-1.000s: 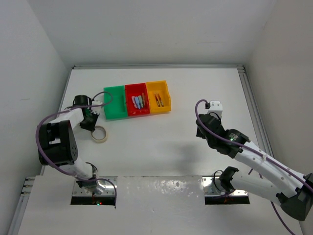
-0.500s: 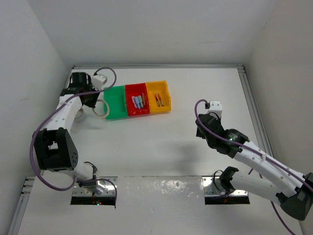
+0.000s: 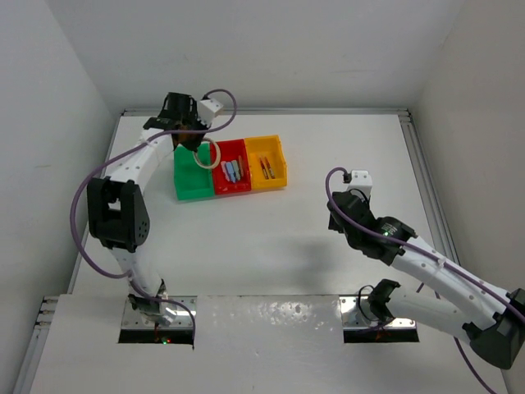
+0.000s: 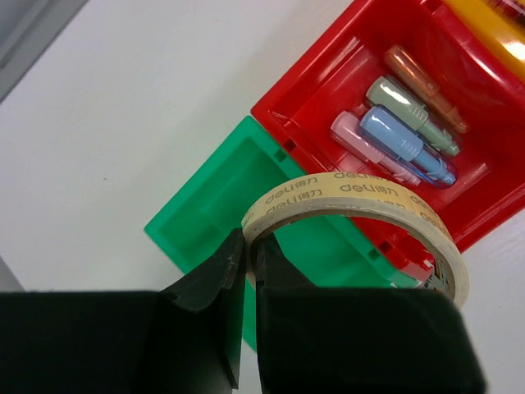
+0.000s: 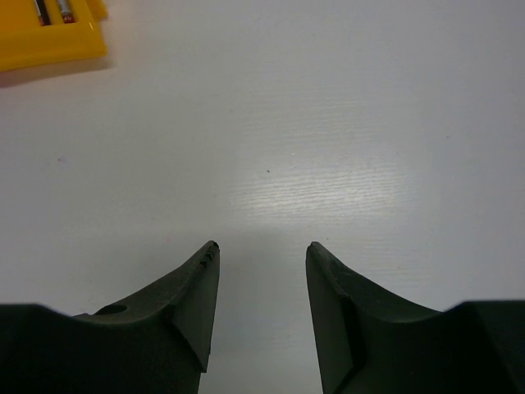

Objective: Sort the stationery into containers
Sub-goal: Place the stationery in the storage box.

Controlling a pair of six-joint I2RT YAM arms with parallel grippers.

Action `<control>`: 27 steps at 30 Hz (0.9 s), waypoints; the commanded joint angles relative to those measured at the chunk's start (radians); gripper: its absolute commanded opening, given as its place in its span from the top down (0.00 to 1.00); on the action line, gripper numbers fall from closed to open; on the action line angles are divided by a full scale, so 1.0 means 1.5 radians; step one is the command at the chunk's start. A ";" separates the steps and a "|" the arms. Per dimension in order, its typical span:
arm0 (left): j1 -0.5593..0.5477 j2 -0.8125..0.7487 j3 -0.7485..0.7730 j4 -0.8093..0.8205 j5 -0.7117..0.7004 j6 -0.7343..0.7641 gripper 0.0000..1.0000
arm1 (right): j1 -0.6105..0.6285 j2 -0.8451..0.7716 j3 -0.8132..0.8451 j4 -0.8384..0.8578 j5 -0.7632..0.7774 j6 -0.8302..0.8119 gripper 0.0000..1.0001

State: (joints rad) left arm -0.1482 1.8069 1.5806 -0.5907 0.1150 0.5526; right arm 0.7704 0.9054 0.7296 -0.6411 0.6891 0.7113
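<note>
My left gripper (image 4: 250,242) is shut on the rim of the tape roll (image 4: 358,207), a cream ring, and holds it in the air above the green bin (image 4: 238,193) next to the red bin (image 4: 394,90). In the top view the left gripper (image 3: 195,146) and the tape roll (image 3: 206,154) hang over the green bin (image 3: 191,182). The red bin (image 3: 230,182) holds several stubby sticks (image 4: 402,139). The yellow-orange bin (image 3: 281,164) holds thin pens (image 3: 266,167). My right gripper (image 5: 261,246) is open and empty above bare table; the top view shows it at mid right (image 3: 338,222).
The three joined bins stand at the back of the white table (image 3: 271,238). A corner of the yellow-orange bin (image 5: 49,41) shows at the top left of the right wrist view. White walls enclose the table on three sides.
My left arm has lifted the tape roll off the table at the left and swung it back and to the right, over the green bin. The right arm has not moved.
</note>
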 commanded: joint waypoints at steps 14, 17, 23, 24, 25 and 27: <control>0.044 0.006 -0.003 0.036 -0.038 0.136 1.00 | 0.005 -0.004 0.008 0.015 0.021 0.003 0.54; 0.036 0.012 -0.019 0.037 -0.041 0.146 1.00 | 0.005 0.010 0.017 0.020 0.018 -0.005 0.54; 0.016 0.039 -0.040 0.053 -0.066 0.154 1.00 | 0.005 0.029 0.038 0.012 0.018 -0.017 0.54; 0.014 0.041 -0.043 0.057 -0.073 0.154 1.00 | 0.005 0.028 0.037 0.012 0.018 -0.017 0.54; 0.014 0.044 -0.042 0.059 -0.074 0.155 1.00 | 0.006 0.026 0.034 0.012 0.020 -0.017 0.54; 0.013 0.050 -0.044 0.068 -0.073 0.158 1.00 | 0.005 0.020 0.031 0.012 0.021 -0.016 0.54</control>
State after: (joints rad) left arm -0.1196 1.8759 1.5135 -0.5457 0.0181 0.7643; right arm 0.7704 0.9493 0.7433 -0.6361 0.6994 0.6987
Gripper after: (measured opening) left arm 0.042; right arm 0.461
